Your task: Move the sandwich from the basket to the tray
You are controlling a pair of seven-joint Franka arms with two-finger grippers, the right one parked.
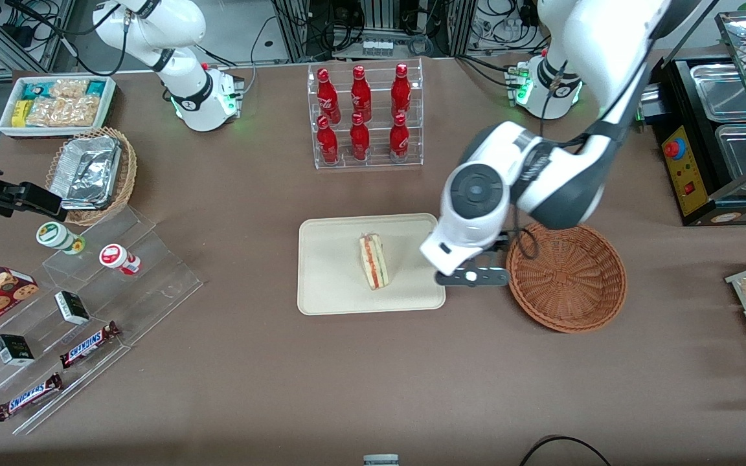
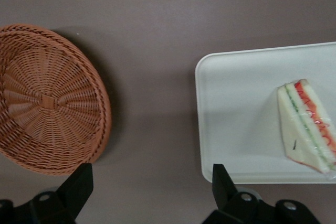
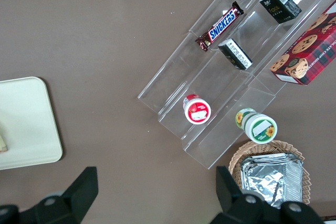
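Observation:
The sandwich (image 1: 373,261), a pale bread wedge with red, orange and green layers, lies on the cream tray (image 1: 334,285), roughly in its middle. The round reddish-brown wicker basket (image 1: 567,278) stands beside the tray, toward the working arm's end, and holds nothing. My gripper (image 1: 470,277) hangs over the gap between tray and basket, by the tray's edge. In the left wrist view the gripper (image 2: 149,179) is open over bare table with nothing between its fingers. That view has the basket (image 2: 47,98) at one side, and the tray (image 2: 236,119) with the sandwich (image 2: 307,124) at the other.
A clear rack of red bottles (image 1: 363,116) stands farther from the front camera than the tray. Toward the parked arm's end are a lighter wicker basket with foil trays (image 1: 91,171), a white snack box (image 1: 56,103) and clear steps with candy bars (image 1: 88,343). A black roller machine (image 1: 723,129) is at the working arm's end.

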